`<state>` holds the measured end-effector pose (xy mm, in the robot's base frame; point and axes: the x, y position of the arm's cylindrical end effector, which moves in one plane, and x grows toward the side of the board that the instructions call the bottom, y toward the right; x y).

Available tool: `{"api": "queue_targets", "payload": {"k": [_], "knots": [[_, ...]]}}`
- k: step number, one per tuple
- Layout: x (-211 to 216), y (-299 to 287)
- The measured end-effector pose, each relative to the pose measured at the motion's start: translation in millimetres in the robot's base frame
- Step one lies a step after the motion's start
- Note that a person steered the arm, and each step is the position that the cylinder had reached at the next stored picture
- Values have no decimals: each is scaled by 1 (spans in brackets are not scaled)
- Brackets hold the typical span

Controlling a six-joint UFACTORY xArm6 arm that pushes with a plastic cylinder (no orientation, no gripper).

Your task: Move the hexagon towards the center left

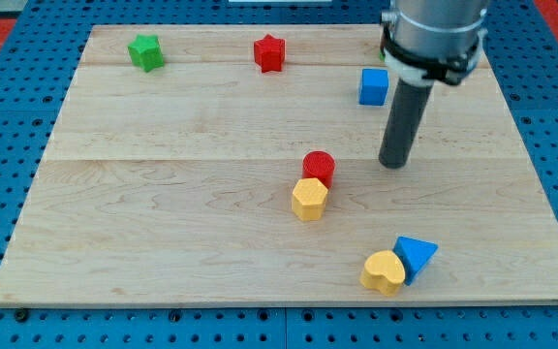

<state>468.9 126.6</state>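
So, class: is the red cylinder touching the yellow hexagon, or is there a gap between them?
Touching. In the camera view the red cylinder sits directly against the top edge of the yellow hexagon, with no strip of board visible between them.

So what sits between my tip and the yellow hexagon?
In the camera view, the red cylinder sits partly between my tip and the yellow hexagon, touching the hexagon.
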Motion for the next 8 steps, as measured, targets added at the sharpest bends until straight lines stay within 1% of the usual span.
{"api": "queue_targets", "payload": {"k": [1, 2, 3, 4, 5, 8], "knots": [[35, 18], [51, 85], [6, 87], [-50, 101], [-62, 108], [-66, 108]]}}
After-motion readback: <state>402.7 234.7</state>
